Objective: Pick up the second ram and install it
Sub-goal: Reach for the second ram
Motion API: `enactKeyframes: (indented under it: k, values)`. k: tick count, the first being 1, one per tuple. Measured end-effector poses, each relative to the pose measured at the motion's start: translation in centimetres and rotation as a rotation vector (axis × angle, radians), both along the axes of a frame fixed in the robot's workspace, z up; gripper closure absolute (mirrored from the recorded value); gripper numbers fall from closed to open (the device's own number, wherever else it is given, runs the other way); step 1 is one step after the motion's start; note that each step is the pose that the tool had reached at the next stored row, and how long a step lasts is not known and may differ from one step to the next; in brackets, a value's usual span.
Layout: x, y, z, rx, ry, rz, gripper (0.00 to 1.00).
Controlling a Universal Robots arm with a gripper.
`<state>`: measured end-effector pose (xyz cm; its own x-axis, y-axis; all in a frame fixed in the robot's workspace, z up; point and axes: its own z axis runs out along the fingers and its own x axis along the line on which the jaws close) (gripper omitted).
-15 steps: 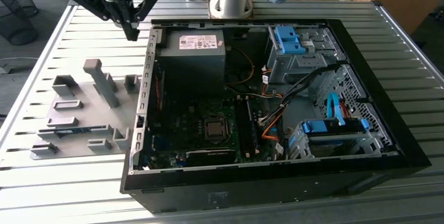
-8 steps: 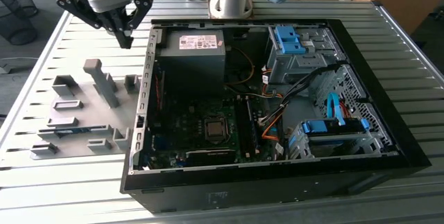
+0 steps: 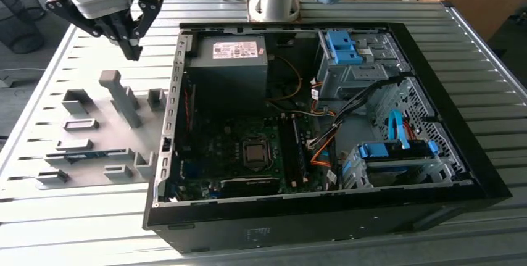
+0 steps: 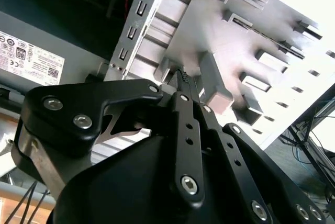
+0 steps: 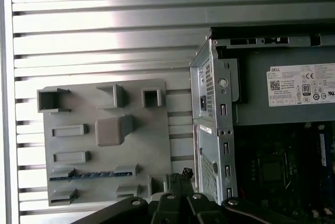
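The hand [image 3: 132, 50], clenched on nothing, is hovering near the gray holder [image 3: 95, 108] where the second ram [image 5: 89, 174] is sitting (pickup stage, seemingly, calling for opening and lengthwise alignment).

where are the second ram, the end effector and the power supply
second ram [image 5: 89, 175], first wrist view, middle of the stick
end effector [image 3: 132, 51], exterior view, at its tip
power supply [image 3: 226, 78], exterior view, bare grey casing

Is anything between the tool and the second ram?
Nothing covers the second ram, lying in a slot of the gray fixture plate. The shut tool hangs above the plate; in the exterior view a tall gray post stands roughly between them.
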<state>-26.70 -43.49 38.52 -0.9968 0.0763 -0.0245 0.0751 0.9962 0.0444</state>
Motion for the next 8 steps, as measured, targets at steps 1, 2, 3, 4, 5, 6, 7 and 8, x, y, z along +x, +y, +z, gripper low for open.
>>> enactKeyframes:
  k: [1, 2, 3, 4, 5, 6, 7, 8]
  values:
    - [-0.3, -0.19, -0.01, -0.0001, 0.0001, 0.0, 0.9]
    - [-0.5, -0.42, -0.03, 0.0, 0.0, 0.0, 0.9]
    - [-0.7, -0.64, -0.04, 0.0, 0.0001, 0.0, 0.9]
    - [-1.0, -0.86, -0.06, 0.0, -0.0001, 0.0, 0.9]
    - [-1.3, -1.04, -0.07, -0.0001, 0.0001, 0.0, 0.9]
    - [-1.6, -1.18, -0.09, 0.0, -0.0001, 0.0, 0.9]
    - [-1.9, -1.25, -0.1, 0.0, 0.0, 0.0, 0.9]
    - [-2.3, -1.29, -0.12, 0.0, 0.0, 0.0, 0.9]
